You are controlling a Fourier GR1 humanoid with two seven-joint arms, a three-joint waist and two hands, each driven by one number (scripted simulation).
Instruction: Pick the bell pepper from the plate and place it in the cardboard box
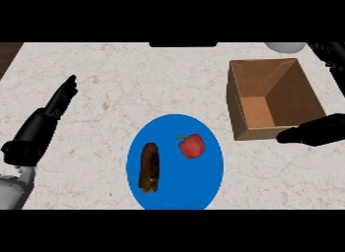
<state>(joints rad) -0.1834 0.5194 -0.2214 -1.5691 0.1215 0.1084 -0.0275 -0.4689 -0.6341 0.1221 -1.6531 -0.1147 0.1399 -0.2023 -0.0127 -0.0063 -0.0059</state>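
Red against the blue plate (204, 192), the bell pepper (191, 146) lay in the plate's upper right part, its green stem turned up and to the left, with its body running down toward the lower right. Beside it, to the left on the same plate and apart from it, lay a long brown item (150, 167) stretched nearly straight up and down the view. The cardboard box (242, 129) stood open on the pale marbled tabletop (117, 69), up and to the right of the plate, its near wall just beside the plate's right rim. The right hand (317, 132) came in from the view's right edge at the box's near right corner, pointed leftward; it held nothing, though whether its fingers were straight or curled could not be told. The left hand (59, 101) rested at the view's left, fingers straight and pointing up, holding nothing, well apart from the plate. The pepper lay to the left of the right hand and slightly below it, and that hand looked the nearer of the two; it also stood next to the box, so it seemed the likelier one for the pick, which had not yet begun
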